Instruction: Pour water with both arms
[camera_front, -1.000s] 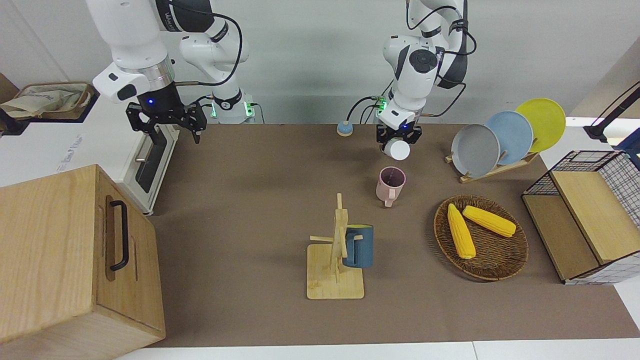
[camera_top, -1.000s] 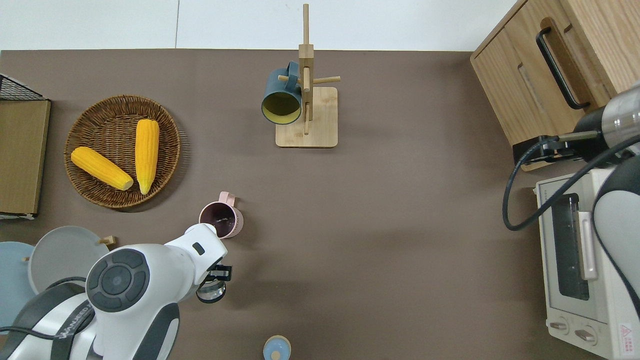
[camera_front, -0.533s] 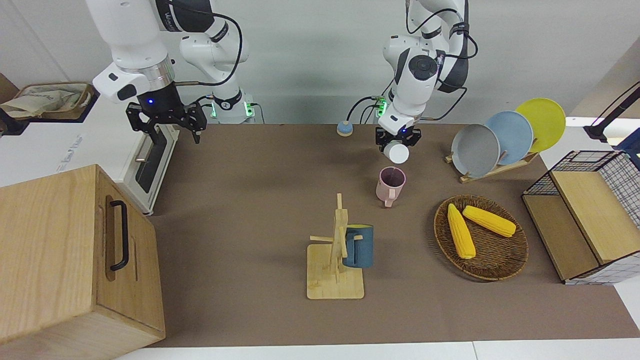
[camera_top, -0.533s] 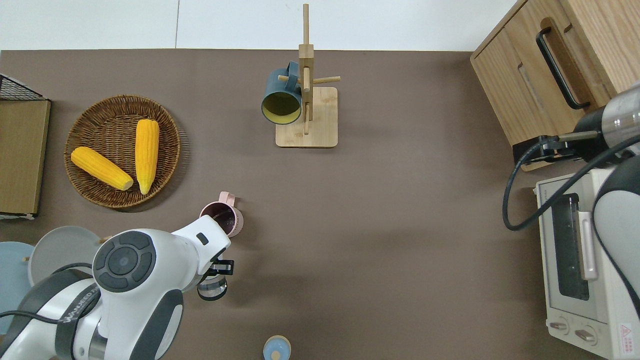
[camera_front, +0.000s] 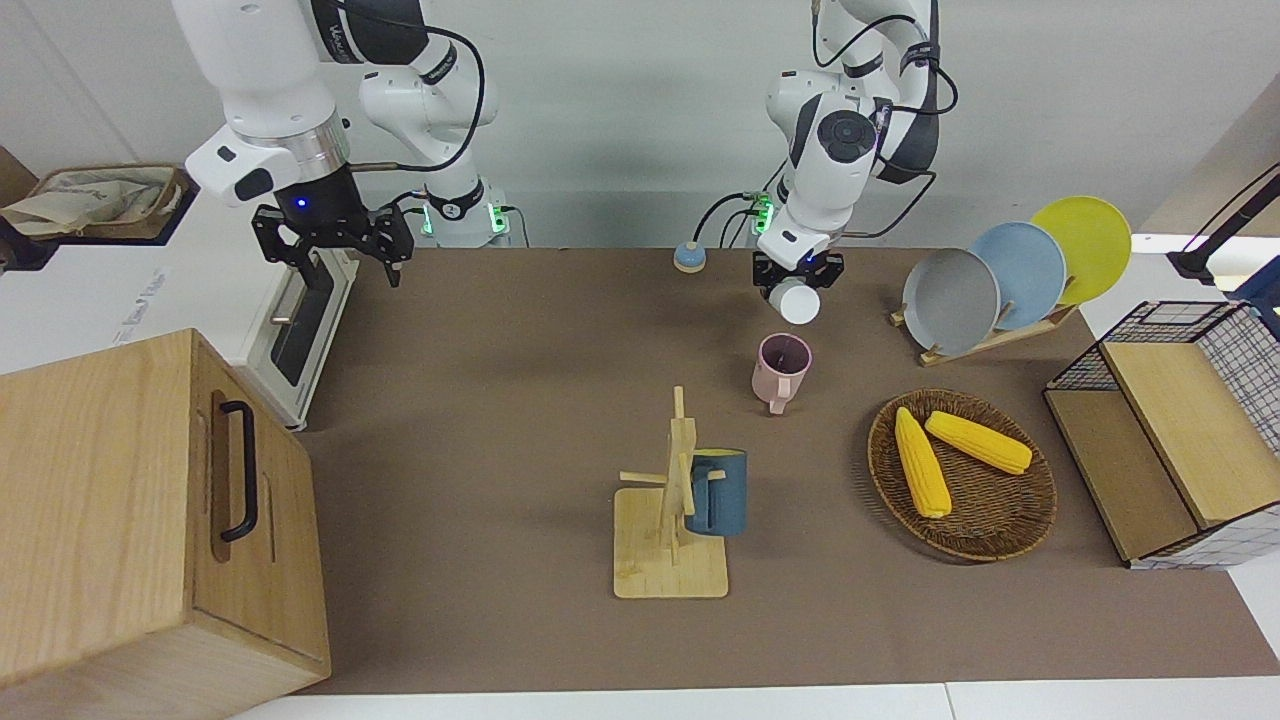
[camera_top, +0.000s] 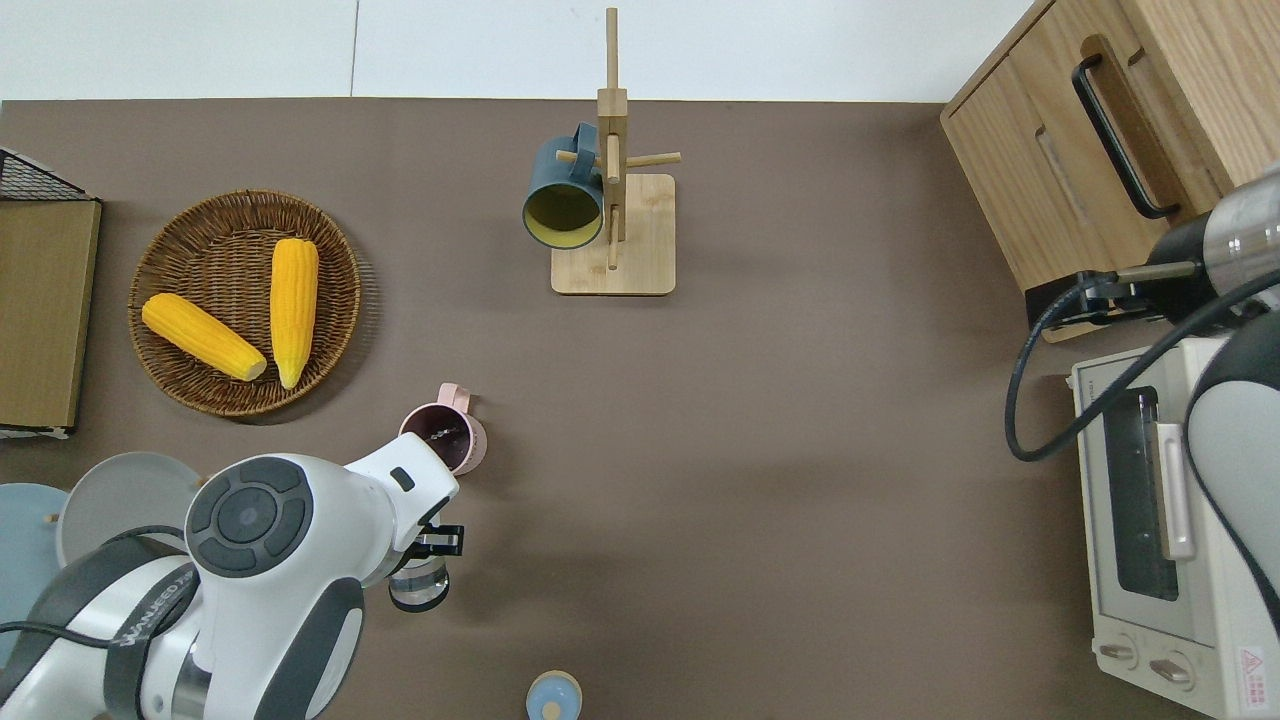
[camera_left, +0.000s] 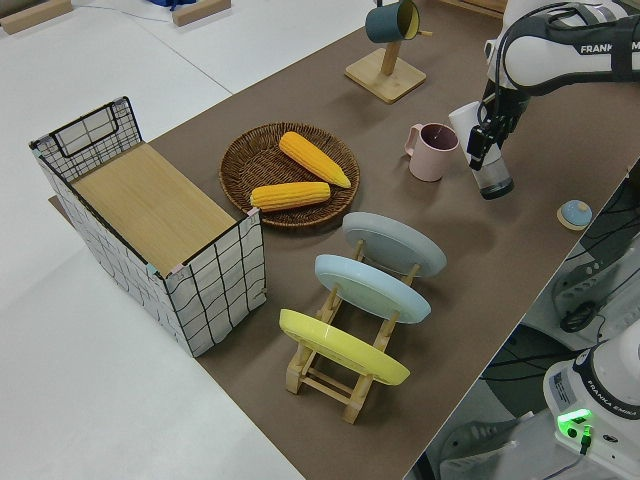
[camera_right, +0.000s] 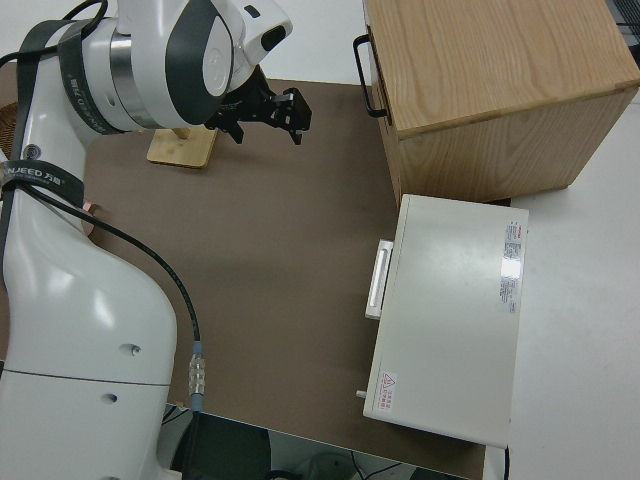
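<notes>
My left gripper (camera_front: 797, 283) is shut on a small bottle (camera_front: 799, 301) and holds it tilted in the air. The bottle's white end points toward a pink mug (camera_front: 781, 366). In the overhead view its clear end (camera_top: 419, 586) lies nearer to the robots than the pink mug (camera_top: 447, 439), and the wrist hides the middle. The left side view shows the bottle (camera_left: 491, 178) just beside the mug (camera_left: 434, 151), not touching it. The right arm is parked with its gripper (camera_front: 333, 246) open and empty.
A blue lid (camera_front: 688, 258) lies near the left arm's base. A wooden mug tree (camera_front: 672, 520) carries a dark blue mug (camera_front: 719, 492). A wicker basket (camera_front: 990, 530) holds two corn cobs. A plate rack (camera_front: 990, 335), wire crate (camera_front: 1180, 440), toaster oven (camera_front: 300, 330) and wooden cabinet (camera_front: 120, 520) line the table's ends.
The left arm's wrist and elbow shifted slightly. The bottle dipped a little toward the mug, then eased back. The right arm has not moved.
</notes>
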